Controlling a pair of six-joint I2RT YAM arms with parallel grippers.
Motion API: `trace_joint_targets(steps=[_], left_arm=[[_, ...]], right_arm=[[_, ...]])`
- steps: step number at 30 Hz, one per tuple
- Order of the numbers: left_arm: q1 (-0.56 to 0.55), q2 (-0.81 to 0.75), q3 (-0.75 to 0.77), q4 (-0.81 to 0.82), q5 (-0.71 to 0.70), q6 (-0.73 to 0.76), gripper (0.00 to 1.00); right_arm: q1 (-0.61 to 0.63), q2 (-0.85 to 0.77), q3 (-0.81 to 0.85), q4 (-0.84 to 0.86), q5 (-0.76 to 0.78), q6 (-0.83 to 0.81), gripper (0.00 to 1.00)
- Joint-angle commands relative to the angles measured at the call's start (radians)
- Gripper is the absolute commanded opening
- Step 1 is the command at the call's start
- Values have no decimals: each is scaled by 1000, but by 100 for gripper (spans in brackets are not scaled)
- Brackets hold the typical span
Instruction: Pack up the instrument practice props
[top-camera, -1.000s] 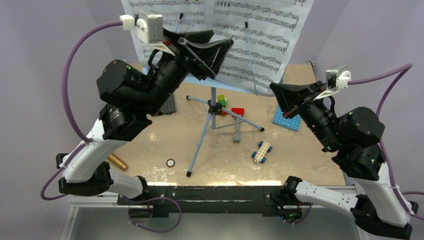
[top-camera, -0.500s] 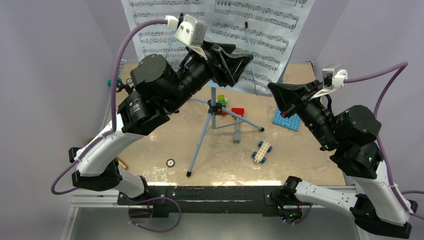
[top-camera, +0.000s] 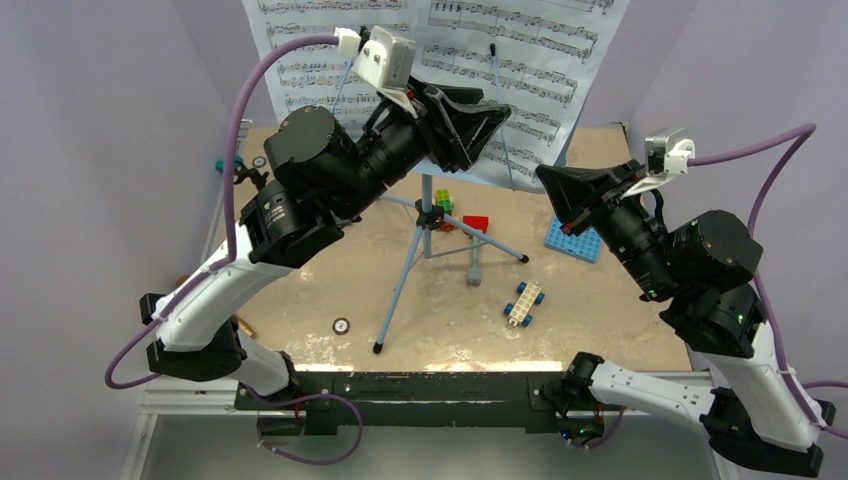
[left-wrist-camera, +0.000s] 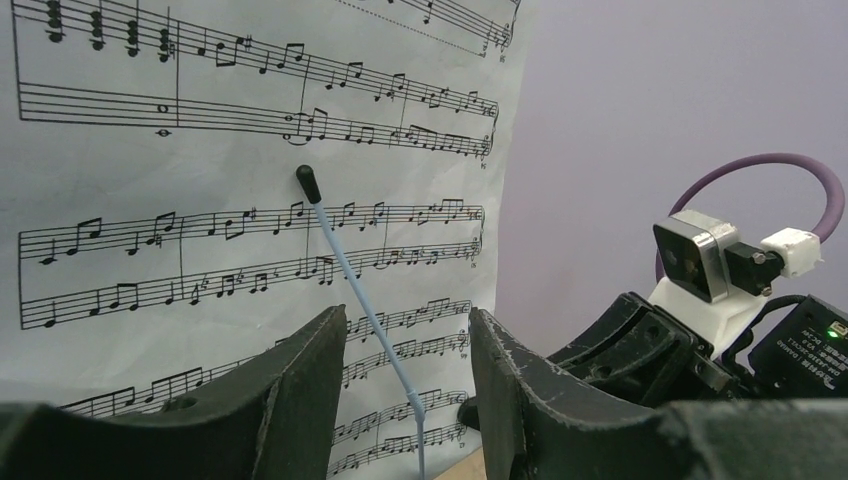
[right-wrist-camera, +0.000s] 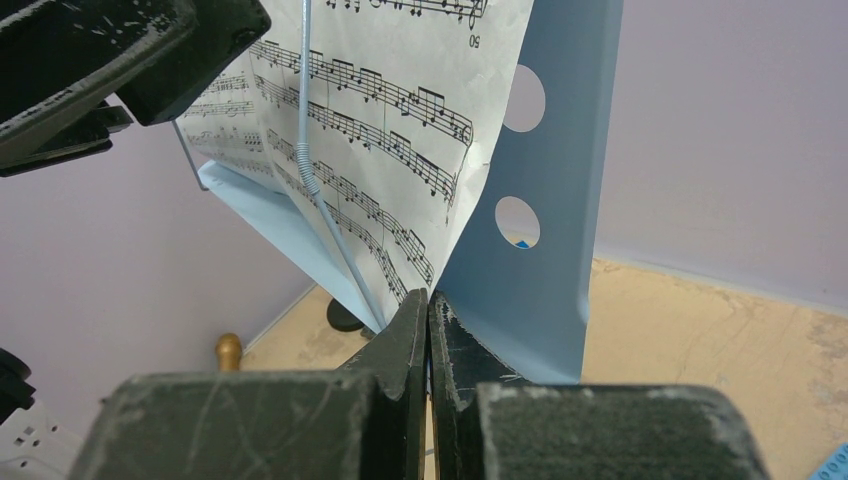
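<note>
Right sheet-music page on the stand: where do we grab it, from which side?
Probably pinch the right page at its lower right edge, coming from the right. That edge hangs free in front of the light-blue stand desk, so a claw finger could slip behind. Avoid the middle: the wire retainer pins it there.

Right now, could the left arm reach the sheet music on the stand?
Probably yes: the left gripper is open and faces the sheet music, with only the thin page-holder wire in front.
</note>
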Motion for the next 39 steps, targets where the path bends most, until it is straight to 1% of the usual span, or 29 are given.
trace_joint_targets(steps=[1,11,18,21,23,25,29,30,33,34,36,39], left_arm=[[14,18,19,34,36,-28,52],[28,36,23,45,65,-44,48],[30,48,23,58,75,-44,42],[31,51,23,61,78,-44,37],[31,51,19,62,80,-46,35],[31,52,14,66,81,-46,31],[31,49,7,68,76,-48,27],[31,48,5,70,78,-47,25],[31,39,-14,88,78,-47,10],[31,33,-23,96,79,-47,6],[31,19,-45,116,79,-49,3],[31,9,-59,122,79,-50,2]], right_arm=[[-4,8,29,0,-12,-17,0],[-4,6,25,0,-11,-21,0],[-3,6,18,1,-14,-20,0],[-4,4,18,1,-13,-20,0],[-4,2,18,1,-14,-20,0],[-4,0,17,0,-14,-20,0],[-4,-2,17,-3,-14,-18,0],[-4,-1,17,-3,-14,-19,0],[-3,-4,13,-3,-13,-18,0],[-4,-6,12,-3,-11,-18,0],[-4,-8,11,-3,-8,-18,0],[-4,-10,12,-5,-5,-19,0]])
